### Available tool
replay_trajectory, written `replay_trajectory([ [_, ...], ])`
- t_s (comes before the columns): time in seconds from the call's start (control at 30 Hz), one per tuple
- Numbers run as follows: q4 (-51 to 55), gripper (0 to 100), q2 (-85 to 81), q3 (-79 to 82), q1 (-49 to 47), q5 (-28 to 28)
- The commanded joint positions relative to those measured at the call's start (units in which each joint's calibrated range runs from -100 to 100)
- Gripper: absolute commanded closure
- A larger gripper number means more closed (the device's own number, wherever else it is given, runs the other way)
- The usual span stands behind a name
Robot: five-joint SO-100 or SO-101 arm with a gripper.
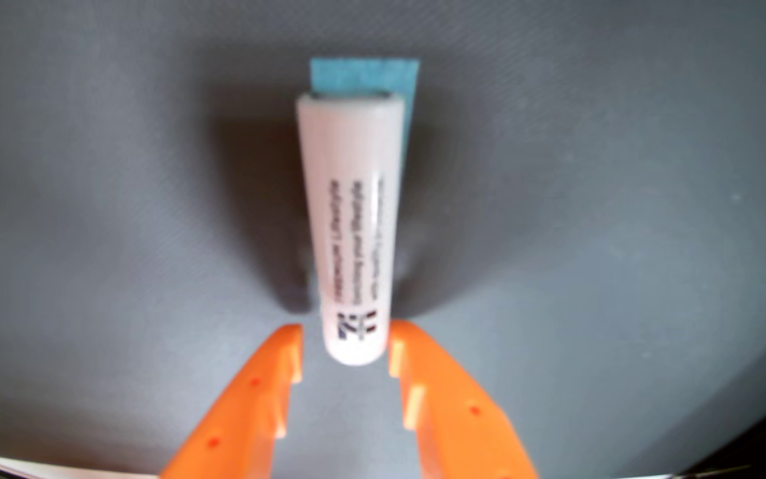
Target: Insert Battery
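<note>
My left orange finger (280, 368) sits just beside the battery (353, 230), which I judge is placed for a sideways squeeze. My pincer (345, 350) is narrow, bracketing the near end; whether it touches I cannot tell. The battery is a white cylinder with blurred dark print, over the grey mat (602, 184), its far end above a blue patch (365, 76).
</note>
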Motion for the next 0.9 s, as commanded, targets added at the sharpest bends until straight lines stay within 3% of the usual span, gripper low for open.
replay_trajectory([
  [0.0,0.04,89,-0.21,-0.57,0.62,0.65],
  [0.87,-0.05,89,2.54,-0.12,-3.04,0.76],
])
